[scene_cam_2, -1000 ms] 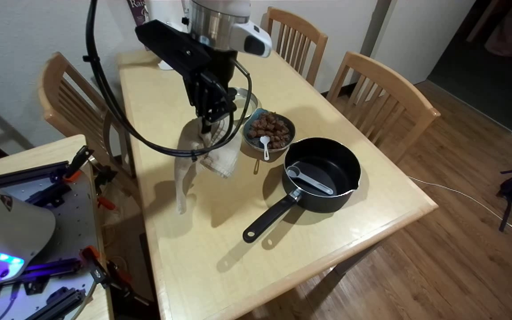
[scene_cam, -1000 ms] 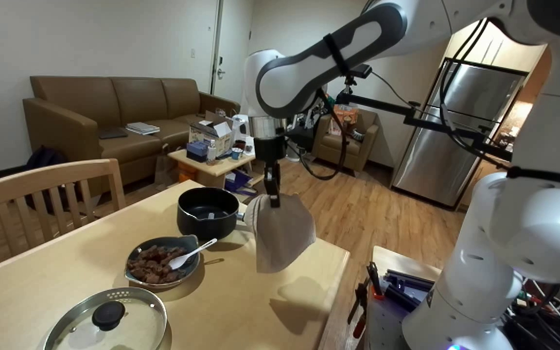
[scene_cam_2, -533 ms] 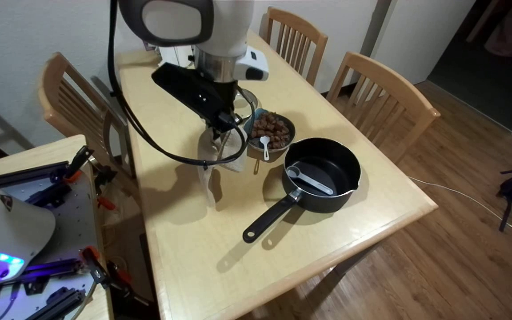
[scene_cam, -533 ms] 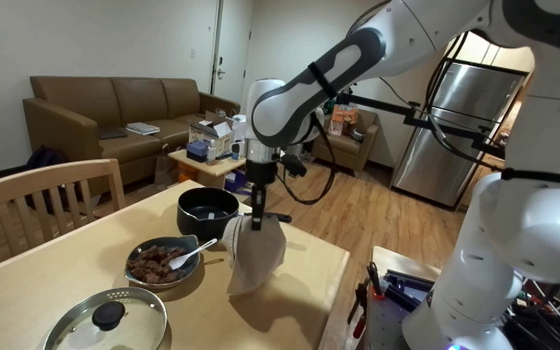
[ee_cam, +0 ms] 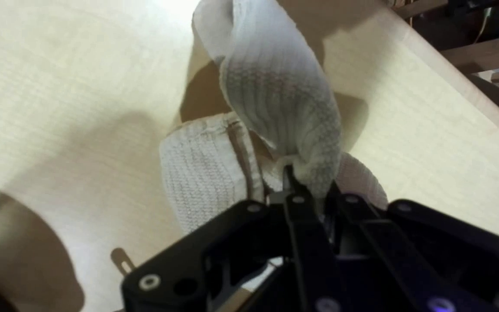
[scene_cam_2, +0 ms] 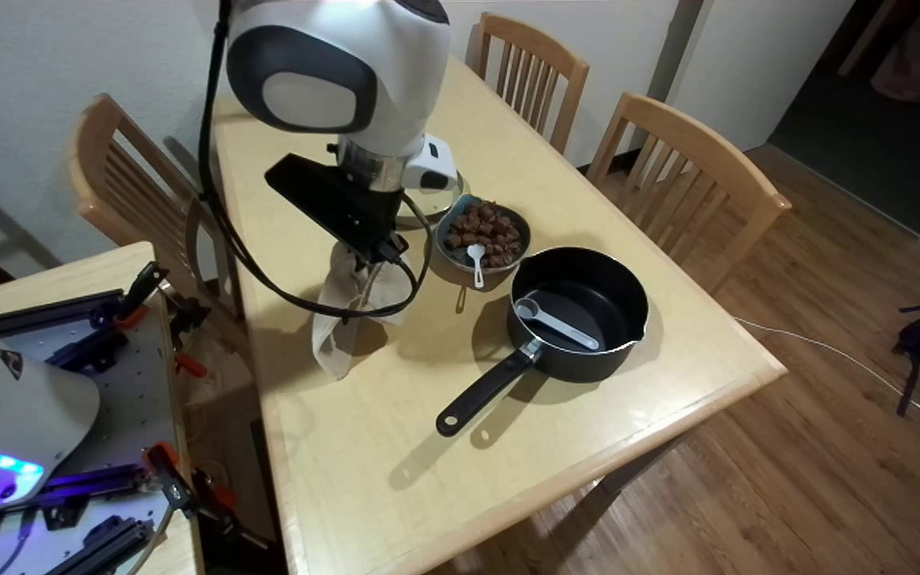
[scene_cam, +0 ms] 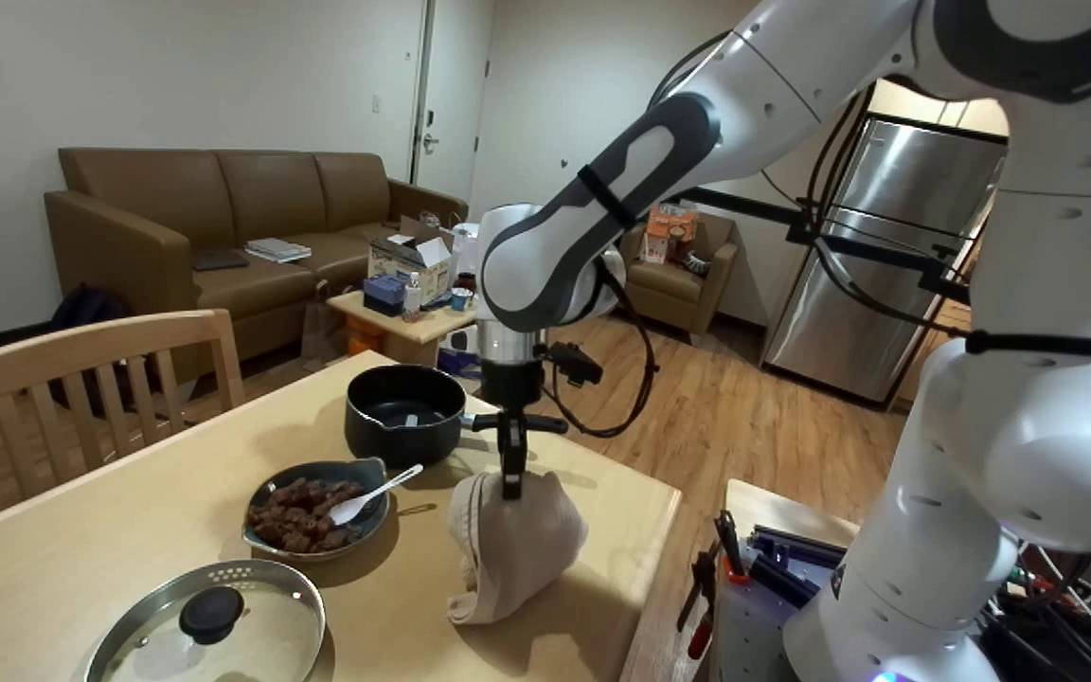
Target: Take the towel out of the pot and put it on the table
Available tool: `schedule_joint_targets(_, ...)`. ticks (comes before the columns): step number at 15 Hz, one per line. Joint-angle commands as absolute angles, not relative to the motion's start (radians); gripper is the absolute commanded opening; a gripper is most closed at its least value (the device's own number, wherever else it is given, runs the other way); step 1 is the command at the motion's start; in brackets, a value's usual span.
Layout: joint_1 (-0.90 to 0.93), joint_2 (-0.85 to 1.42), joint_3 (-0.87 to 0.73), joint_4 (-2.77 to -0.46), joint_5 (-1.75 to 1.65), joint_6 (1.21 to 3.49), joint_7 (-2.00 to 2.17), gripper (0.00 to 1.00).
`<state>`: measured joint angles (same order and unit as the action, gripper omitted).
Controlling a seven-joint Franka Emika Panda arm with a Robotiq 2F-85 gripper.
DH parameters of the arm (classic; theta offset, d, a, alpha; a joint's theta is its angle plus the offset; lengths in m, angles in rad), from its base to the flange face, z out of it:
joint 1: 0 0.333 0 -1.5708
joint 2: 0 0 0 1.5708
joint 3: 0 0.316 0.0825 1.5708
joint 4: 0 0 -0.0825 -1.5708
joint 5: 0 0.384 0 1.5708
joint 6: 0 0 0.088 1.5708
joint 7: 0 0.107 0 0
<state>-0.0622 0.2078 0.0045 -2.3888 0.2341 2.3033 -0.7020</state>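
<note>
My gripper is clenched on the upper middle of the beige ribbed towel, which hangs at lower centre in an exterior view, outside the saucepan, its lowest folds at or just above the table; contact I cannot confirm. I judge this to be the set-down.

Principal hazard: if I release too high, the towel may collapse unevenly and slump toward the table's edge, seen at right in the wrist view. A further hazard: the fingers, buried in a bunched fold, may snag the weave and carry the towel up on retreat; a wide opening and a straight rise should limit this.

Left of the towel in an exterior view lies the bowl of brown chunks, with a white spoon projecting toward the towel; a sideways sweep could catch it. The glass lid occupies the lower left. The saucepan, right of centre in an exterior view, contains a grey measuring spoon; its black handle extends toward the lower left, an obstacle to any swing that way. A black cable loops across the towel there and partly masks it.
</note>
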Motion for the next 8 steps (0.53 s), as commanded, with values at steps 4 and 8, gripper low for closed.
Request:
schedule_joint_targets(4, -0.078, 0.179, 0.026, -2.481, 0.246, 2.334, -0.694, 0.03)
schedule_joint_targets(8, -0.109, 0.19, 0.019, -2.503, 0.293, 2.315, -0.722, 0.02)
